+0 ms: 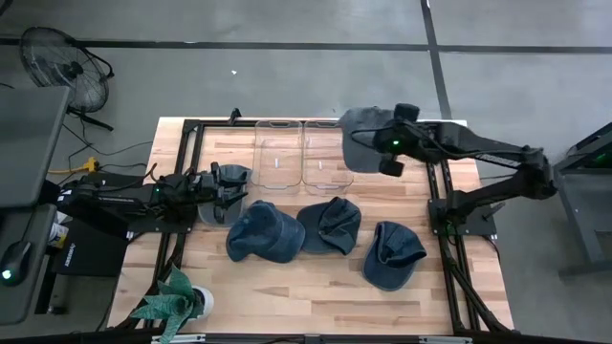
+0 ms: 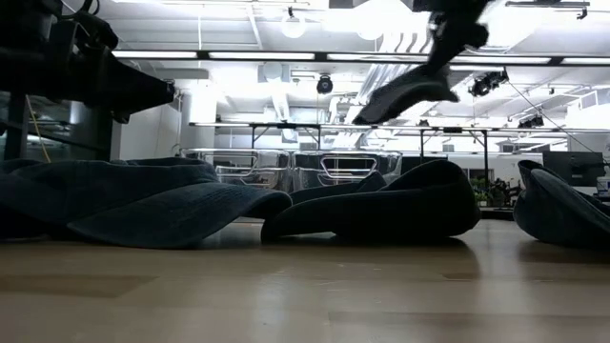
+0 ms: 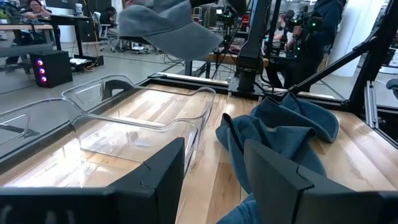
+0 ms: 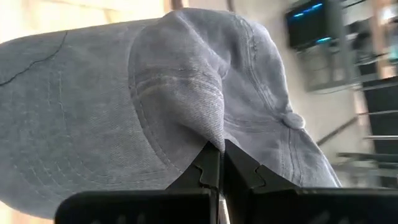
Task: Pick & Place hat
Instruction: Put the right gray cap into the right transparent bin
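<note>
From the high view: holding a grey hat [image 1: 361,139] aloft in the right pincer [image 1: 390,143], just over the right edge of the right clear bin [image 1: 323,155], which serves as the landmark here; hat's brim reaching toward the counter's front across the bin's right wall, crown toward the back, so the drop probably calling for a small shift leftward over the bin's hollow. Lying in front of the bin on the counter [image 1: 316,277]: three dark blue hats [image 1: 330,225], untouched. Waiting well to the left of the bin, beyond a second clear bin [image 1: 279,153]: the left pincer [image 1: 229,186], low over the counter, far from the carried hat, the right arm clearly being the nearer one. From the low view: hanging high above the bin [image 2: 334,170], the hat [image 2: 408,95] tilting, brim sloping down to one side, clear of everything below. From the left wrist view: showing the left pincer's fingers [image 3: 273,180] spread apart with nothing between them, the bin [image 3: 143,121] ahead and the grey hat [image 3: 165,28] floating above its far side. From the right wrist view: pinching a fold of the hat's [image 4: 174,112] crown, fingers [image 4: 239,171] pressed tight together on the cloth, top button visible off to one side.
</note>
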Controlling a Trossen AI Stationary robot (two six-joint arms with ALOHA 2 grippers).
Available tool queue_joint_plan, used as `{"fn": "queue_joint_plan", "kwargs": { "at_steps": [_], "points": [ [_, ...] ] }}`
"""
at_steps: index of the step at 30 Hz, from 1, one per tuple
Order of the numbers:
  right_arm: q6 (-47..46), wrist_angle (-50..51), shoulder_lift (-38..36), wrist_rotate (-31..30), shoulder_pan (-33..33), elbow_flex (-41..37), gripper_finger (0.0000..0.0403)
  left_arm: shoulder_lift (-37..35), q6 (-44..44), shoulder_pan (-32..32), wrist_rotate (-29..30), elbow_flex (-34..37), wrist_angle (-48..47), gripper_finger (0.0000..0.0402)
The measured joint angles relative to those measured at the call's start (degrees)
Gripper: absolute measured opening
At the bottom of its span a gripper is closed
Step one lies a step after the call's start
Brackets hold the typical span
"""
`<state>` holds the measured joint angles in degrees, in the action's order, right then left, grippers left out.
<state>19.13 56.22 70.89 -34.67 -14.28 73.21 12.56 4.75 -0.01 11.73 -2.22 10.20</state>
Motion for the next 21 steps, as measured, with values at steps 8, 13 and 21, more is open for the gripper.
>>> {"fn": "queue_joint_plan", "kwargs": {
  "at_steps": [8,13,21],
  "points": [
    [5.84,-12.89,8.47,-14.45,2.16,-0.02,0.0,0.0,0.02,0.0,-0.02,0.0,-0.07,0.0166],
    [10.24,-20.99,13.19,-17.73,3.05,-0.02,0.0,0.0,0.04,0.0,-0.02,0.0,-1.22,0.0166],
    [11.94,-28.63,18.99,-18.81,3.25,-0.37,0.0,0.02,0.28,0.0,-0.2,0.0,-2.69,0.0166]
  ]
}}
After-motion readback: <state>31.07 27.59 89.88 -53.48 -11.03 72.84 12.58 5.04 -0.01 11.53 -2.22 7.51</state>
